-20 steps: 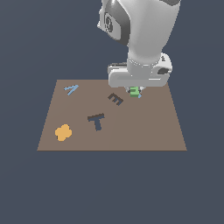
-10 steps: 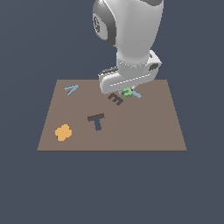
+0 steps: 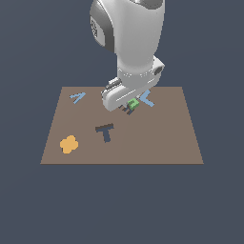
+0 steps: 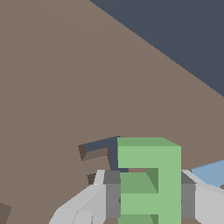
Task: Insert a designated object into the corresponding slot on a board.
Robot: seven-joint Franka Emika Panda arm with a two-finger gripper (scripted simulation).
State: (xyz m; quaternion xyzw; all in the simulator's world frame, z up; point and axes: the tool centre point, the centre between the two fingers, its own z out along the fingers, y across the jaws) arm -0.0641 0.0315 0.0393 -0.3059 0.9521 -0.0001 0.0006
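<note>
the claw (image 4: 148, 197) is clamped on the green e block (image 4: 148, 183), held low over the brown board (image 3: 157, 138). the dark e-shaped slot (image 4: 103, 153) lies just beside and partly under the block, offset toward the navy t (image 3: 105, 132). judged requirement: a short lateral shift, prongs matched to the recess, before lowering.

Green E block (image 4: 148, 183), brown board (image 3: 157, 143) — orange flower (image 3: 69, 144), navy T (image 3: 105, 132).
</note>
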